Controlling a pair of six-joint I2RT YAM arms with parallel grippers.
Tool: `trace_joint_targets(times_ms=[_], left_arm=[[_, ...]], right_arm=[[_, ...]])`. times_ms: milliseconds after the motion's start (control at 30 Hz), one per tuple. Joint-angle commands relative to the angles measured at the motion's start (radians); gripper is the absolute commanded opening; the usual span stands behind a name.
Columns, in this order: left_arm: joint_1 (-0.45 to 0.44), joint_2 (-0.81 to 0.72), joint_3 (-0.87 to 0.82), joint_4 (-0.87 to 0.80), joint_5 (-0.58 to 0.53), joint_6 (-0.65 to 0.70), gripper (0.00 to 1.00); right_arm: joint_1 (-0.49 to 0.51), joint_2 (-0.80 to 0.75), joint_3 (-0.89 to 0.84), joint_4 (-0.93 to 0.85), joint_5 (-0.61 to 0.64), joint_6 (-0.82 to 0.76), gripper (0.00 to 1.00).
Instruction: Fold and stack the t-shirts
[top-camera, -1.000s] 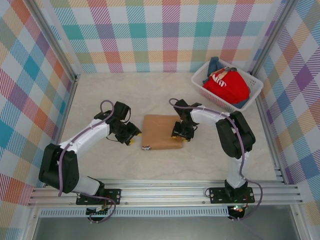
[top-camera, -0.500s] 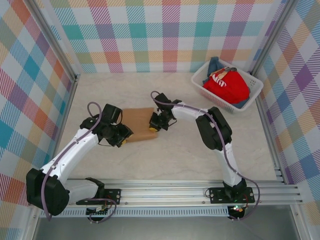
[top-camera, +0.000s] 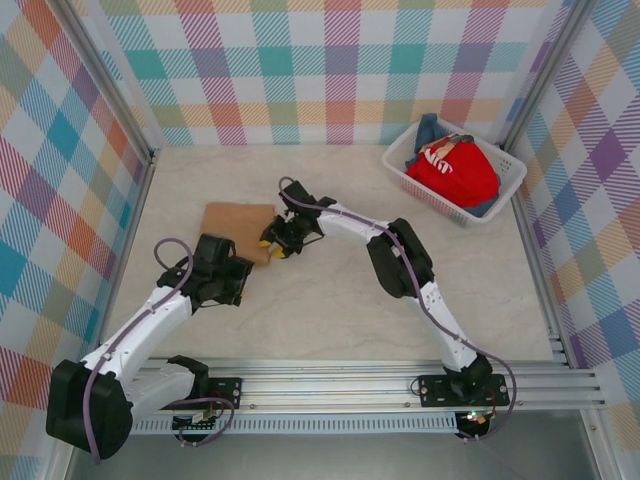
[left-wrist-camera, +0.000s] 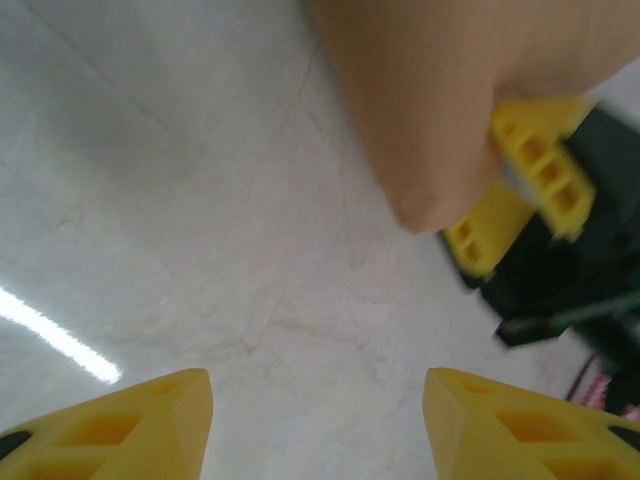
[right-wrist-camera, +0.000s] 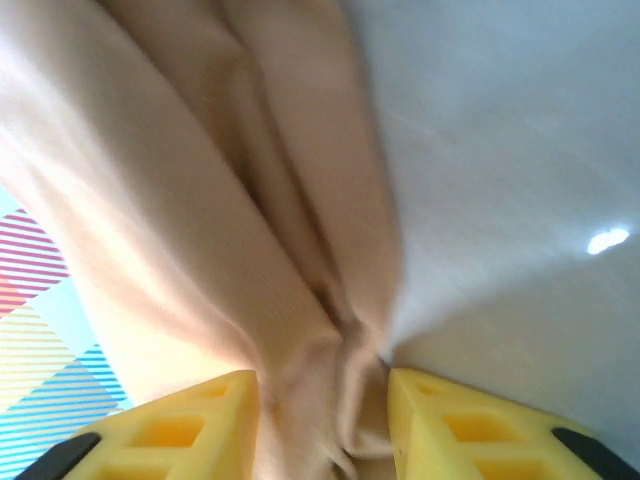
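Observation:
The folded tan t-shirt (top-camera: 235, 225) (left-wrist-camera: 430, 100) (right-wrist-camera: 200, 180) lies left of the table's middle, its print hidden. My right gripper (top-camera: 275, 247) (right-wrist-camera: 322, 420) is at the shirt's near right corner, shut on the bunched cloth that fills the gap between its yellow fingers (left-wrist-camera: 535, 160). My left gripper (top-camera: 243, 278) (left-wrist-camera: 315, 420) hovers just in front of that corner, open, with bare table between its jaws and a small gap to the cloth. The red t-shirt (top-camera: 452, 172) with white lettering lies on top of a blue one (top-camera: 430, 130) in the basket.
A white lattice basket (top-camera: 400, 160) stands at the back right corner. Plaid walls and metal posts close in the left, back and right sides. Pale tabletop (top-camera: 330, 320) stretches between the arms and toward the near rail.
The right gripper has dragged the tan shirt from the middle toward the back left. The left gripper moved left with it, then let go of it and opened.

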Motion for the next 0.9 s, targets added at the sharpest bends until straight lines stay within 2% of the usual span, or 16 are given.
trace_joint_targets(times_ms=[0, 67, 233, 467, 567, 700, 867], left_arm=[[0.013, 0.017, -0.036, 0.2, -0.087, -0.163, 0.61], [0.013, 0.077, -0.056, 0.312, -0.085, -0.222, 0.62], [0.013, 0.236, -0.025, 0.435, -0.09, -0.28, 0.62], [0.018, 0.397, 0.018, 0.43, -0.109, -0.321, 0.59], [0.036, 0.455, 0.022, 0.484, -0.133, -0.311, 0.52], [0.073, 0.549, 0.061, 0.546, -0.127, -0.289, 0.37], [0.156, 0.645, 0.145, 0.581, -0.124, -0.238, 0.31]], right_arm=[[-0.046, -0.204, -0.157, -0.032, 0.034, -0.038, 0.42], [-0.077, -0.306, -0.273, -0.006, 0.042, -0.058, 0.42], [-0.141, -0.492, -0.476, -0.011, 0.043, -0.148, 0.43], [-0.211, -0.701, -0.693, -0.009, 0.04, -0.179, 0.43], [-0.222, -0.765, -0.731, -0.034, 0.048, -0.198, 0.43], [-0.224, -0.835, -0.767, -0.073, 0.05, -0.223, 0.43], [-0.233, -0.931, -0.841, -0.105, 0.06, -0.228, 0.43]])
